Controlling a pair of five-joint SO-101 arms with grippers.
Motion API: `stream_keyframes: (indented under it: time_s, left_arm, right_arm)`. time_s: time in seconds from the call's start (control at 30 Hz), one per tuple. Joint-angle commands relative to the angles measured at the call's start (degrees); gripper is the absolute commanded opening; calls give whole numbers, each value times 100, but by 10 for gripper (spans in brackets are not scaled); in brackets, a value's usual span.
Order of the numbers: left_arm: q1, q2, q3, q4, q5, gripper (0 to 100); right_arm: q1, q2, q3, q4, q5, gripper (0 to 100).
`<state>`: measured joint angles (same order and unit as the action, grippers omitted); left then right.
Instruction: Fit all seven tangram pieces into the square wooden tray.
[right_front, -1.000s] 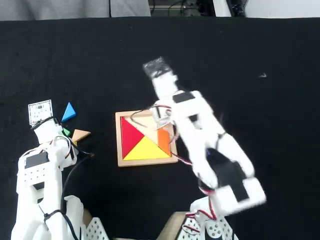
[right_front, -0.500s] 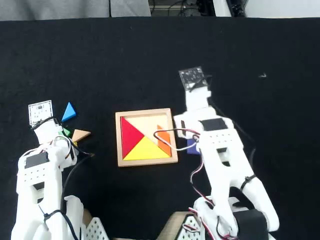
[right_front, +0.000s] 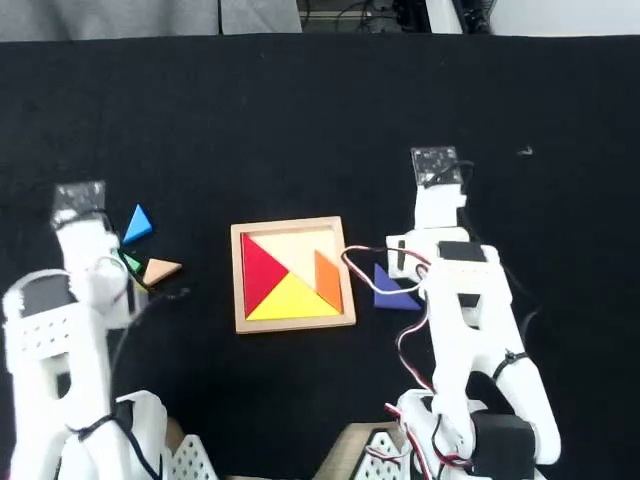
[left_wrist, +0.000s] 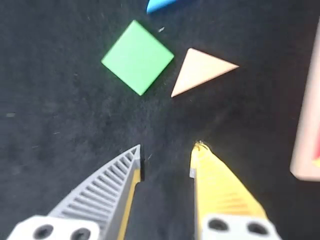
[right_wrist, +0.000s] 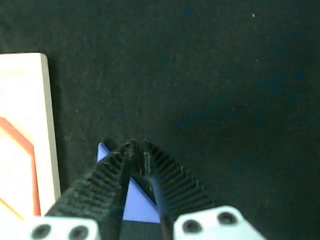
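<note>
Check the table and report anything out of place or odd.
Nothing looks damaged or spilled. Four pieces lie outside the tray: the purple triangle just right of it, below the right gripper, and the blue triangle, green square and tan triangle to its left. A cable loop hangs by the tray's right edge.

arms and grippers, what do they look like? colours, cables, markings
Left arm and right arm: white printed shells, black servo blocks, loose red, white and black cables. Each wrist carries a square patterned tag. Left gripper: one grey ribbed finger, one yellow. Right gripper: both ribbed fingers black.
</note>
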<state>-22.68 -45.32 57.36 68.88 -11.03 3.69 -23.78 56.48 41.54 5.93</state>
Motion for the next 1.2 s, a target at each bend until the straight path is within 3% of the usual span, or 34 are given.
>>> stream_keyframes:
  time_s: [0.0,0.17,0.4,0.53,0.8,0.93,1.03,1.17]
  left_arm:
    - [31,-26,-2167,1820,-360,172]
    - [31,-26,-2545,2347,-686,172]
    - [-48,492,-2009,1943,-686,171]
    - [-752,844,-2105,1600,-747,171]
    - [-2176,2084,-3134,1626,-2119,175]
    - [-1745,3121,-3890,2435,-2602,295]
    - [-989,3684,-4620,3007,-2840,289]
    - [-277,4202,-5473,2532,-2382,274]
  right_arm:
    - [88,-13,-22,-97,-53,11]
    - [79,-13,-22,-97,-53,11]
    - [79,-13,22,-97,-53,11]
    - [79,4,31,-97,-53,11]
    - [79,-4,31,-97,-18,11]
    - [70,31,4,-105,-9,11]
    - [70,40,48,-246,-9,11]
    - [70,40,92,-299,0,11]
